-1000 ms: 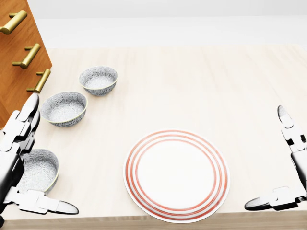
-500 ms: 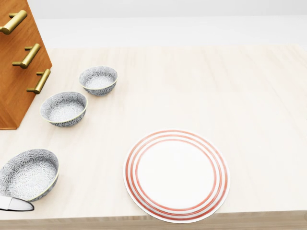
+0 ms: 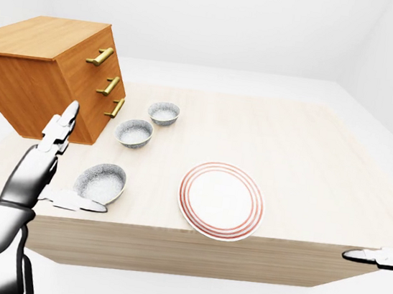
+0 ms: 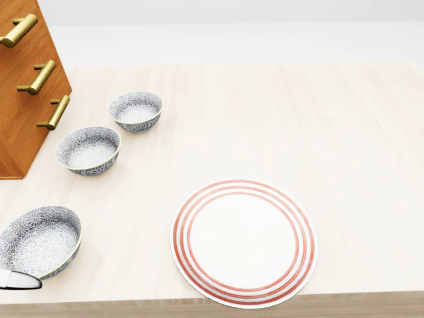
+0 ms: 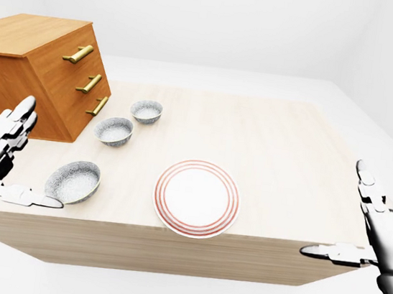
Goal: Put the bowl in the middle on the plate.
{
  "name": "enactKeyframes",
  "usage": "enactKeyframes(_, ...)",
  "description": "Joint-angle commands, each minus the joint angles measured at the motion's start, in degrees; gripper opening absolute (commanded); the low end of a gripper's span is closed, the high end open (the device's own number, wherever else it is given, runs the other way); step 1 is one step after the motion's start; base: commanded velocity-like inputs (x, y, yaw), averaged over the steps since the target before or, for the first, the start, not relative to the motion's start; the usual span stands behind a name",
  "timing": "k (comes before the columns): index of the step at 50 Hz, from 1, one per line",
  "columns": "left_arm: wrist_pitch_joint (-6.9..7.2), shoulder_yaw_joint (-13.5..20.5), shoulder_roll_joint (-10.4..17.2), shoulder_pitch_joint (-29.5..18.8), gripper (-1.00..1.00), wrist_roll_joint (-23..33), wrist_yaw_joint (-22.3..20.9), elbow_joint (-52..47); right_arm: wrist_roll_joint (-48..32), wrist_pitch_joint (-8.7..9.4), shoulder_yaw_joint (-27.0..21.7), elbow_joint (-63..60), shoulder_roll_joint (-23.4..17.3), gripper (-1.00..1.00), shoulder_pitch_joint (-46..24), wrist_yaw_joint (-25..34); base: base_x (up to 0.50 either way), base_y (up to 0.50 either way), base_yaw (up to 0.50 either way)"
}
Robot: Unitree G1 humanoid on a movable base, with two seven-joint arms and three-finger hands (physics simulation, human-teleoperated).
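Three grey patterned bowls stand in a slanted row at the left of the head view. The middle bowl (image 4: 88,150) sits between the far bowl (image 4: 136,110) and the near bowl (image 4: 41,240). An empty white plate (image 4: 244,242) with red rings lies near the table's lower edge. My left hand (image 3: 63,166) is open at the table's left corner, its thumb lying by the near bowl. Off the table's right corner, my right hand (image 5: 350,221) is open and holds nothing. The head view shows only the left thumb tip.
A wooden drawer chest (image 3: 47,73) with brass handles stands at the table's left, close to the bowls. The pale wooden table (image 4: 298,119) stretches to the right of the plate.
Both hands have drawn back out of the head view; only the left thumb tip remains at its lower left corner. Bowls and plate have not moved.
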Motion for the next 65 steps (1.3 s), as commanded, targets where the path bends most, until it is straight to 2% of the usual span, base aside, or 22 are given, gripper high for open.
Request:
enactKeyframes(1,-0.17,-0.25,-0.35,0.32,1.0,0.25,0.43,0.43,1.53,0.0,1.96,-1.76,3.18,1.0,1.25,-1.28,0.0,0.0,0.0)
enactKeyframes(30,-0.2,-0.46,-0.44,0.34,1.0,0.36,0.5,0.39,1.71,0.0,1.85,-1.52,3.33,1.0,1.61,-1.6,0.0,0.0,0.0)
enactKeyframes(35,-0.06,-0.72,-0.3,0.02,1.0,0.51,0.6,0.56,4.23,0.0,1.01,-2.14,3.63,1.0,1.82,-0.31,0.0,0.0,0.0)
enactKeyframes(39,-1.25,-1.01,-0.71,0.56,1.0,0.62,0.86,1.23,4.89,0.0,0.8,-2.21,3.5,1.0,1.89,0.19,0.0,0.0,0.0)
enactKeyframes(44,-1.26,-1.23,-0.94,0.7,1.0,0.63,0.93,1.29,4.58,0.0,0.97,-2.01,3.47,1.0,1.92,-0.07,0.0,0.0,0.0)
enactKeyframes(52,-2.6,-1.43,-1.26,0.98,1.0,0.79,1.6,2.44,4.37,0.0,1.02,-1.66,3.49,1.0,1.95,-0.08,0.0,0.0,0.0)
enactKeyframes(53,-2.66,-1.47,-1.31,1.09,1.0,0.78,1.61,2.4,4.44,0.0,0.95,-1.88,3.49,1.0,1.95,-0.05,0.0,0.0,0.0)
enactKeyframes(54,-1.97,-2.16,-1.85,1.33,1.0,0.88,1.51,1.83,5.84,0.0,0.93,-2.26,3.7,1.0,2.33,1.44,0.4,0.0,0.0)
enactKeyframes(55,-1.91,-2.21,-1.87,1.35,1.0,0.88,1.51,1.78,5.89,0.0,0.9,-2.28,3.73,1.0,2.32,1.57,0.4,0.0,0.0)
enactKeyframes(62,-3.01,-2.45,-2.07,1.7,1.0,0.89,1.79,2.67,5.92,0.0,0.48,-3.44,4.02,1.0,2.41,2.21,0.41,0.0,0.0)
enactKeyframes(65,-2.78,-2.48,-2.17,1.78,1.0,0.87,1.74,2.43,5.92,0.0,0.51,-3.31,4.08,1.0,2.4,2.25,0.44,0.0,0.0)
